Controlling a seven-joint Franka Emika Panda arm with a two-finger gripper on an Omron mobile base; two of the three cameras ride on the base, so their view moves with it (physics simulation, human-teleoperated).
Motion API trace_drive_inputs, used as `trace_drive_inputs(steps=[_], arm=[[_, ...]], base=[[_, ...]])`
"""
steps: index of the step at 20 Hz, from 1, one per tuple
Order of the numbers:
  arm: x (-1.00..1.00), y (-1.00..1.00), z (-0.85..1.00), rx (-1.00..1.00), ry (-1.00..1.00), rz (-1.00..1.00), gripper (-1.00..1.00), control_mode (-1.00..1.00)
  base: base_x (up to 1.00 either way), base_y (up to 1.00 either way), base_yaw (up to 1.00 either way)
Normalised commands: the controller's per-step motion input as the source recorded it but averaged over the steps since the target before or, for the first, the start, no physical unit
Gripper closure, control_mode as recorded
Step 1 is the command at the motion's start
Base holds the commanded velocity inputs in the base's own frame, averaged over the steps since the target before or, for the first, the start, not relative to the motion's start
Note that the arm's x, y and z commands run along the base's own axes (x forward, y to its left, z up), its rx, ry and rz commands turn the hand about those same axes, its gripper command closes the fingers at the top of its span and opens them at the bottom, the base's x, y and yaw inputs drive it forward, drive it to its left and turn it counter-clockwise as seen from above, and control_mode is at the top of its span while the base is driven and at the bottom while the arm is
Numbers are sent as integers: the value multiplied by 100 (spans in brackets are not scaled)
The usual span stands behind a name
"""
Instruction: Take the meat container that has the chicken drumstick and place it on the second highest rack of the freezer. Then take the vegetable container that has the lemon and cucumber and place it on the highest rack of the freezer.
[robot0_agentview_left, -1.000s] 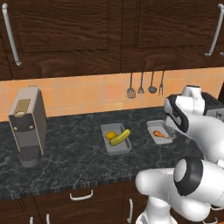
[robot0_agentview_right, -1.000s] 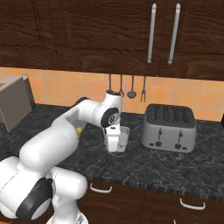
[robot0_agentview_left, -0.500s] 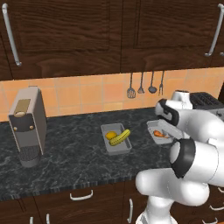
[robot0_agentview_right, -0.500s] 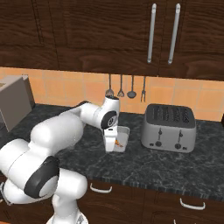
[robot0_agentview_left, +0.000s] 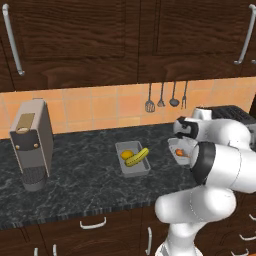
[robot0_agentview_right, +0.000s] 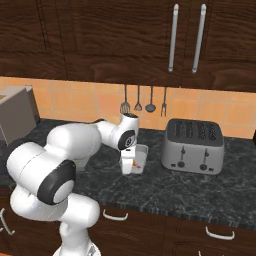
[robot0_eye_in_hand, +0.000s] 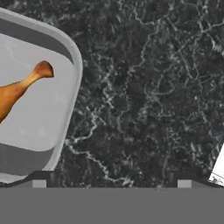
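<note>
Gripper, jaws wide and empty, hangs beside the meat tray w/ drumstick; tray looks light, rigid, slick; best pinched at rim wall.

Both base views share the counter; hand view looks down close.

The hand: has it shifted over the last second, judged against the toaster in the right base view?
Yes. The hand, open, has dropped lower and nearer the meat container, left of the toaster, which stayed put.
</note>
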Motion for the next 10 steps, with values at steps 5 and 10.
trace_drive_inputs(steps=[5,10], arm=[[31,0,-30,0,0,-2,-100,-100],[38,-5,-22,0,0,0,-100,-100]], base=[[0,0,0],[0,0,0]])
